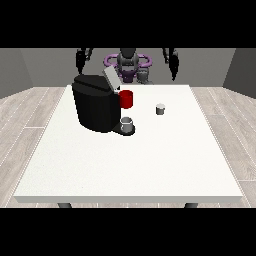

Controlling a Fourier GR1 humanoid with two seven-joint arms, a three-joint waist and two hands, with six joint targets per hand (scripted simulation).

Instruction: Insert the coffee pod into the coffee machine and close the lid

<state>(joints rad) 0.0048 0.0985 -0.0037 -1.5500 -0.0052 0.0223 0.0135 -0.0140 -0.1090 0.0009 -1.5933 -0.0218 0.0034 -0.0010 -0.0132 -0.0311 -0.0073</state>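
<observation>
we see the coffee pod (160,109) on the worktop (125,160), right of the open-lidded coffee machine (96,106); both raised hands' fingers: cannot tell.

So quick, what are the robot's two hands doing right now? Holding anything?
Hand at the view's left: raised over the table's far edge, holding nothing; fingers cannot be told.
Hand at the view's right: raised too, holding nothing; fingers cannot be told.

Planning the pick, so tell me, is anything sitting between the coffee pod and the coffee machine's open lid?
Nothing visible blocks it. The coffee pod stands alone on the white table, apart from the coffee machine. The red cup sits beside the machine, below its raised lid.
</observation>
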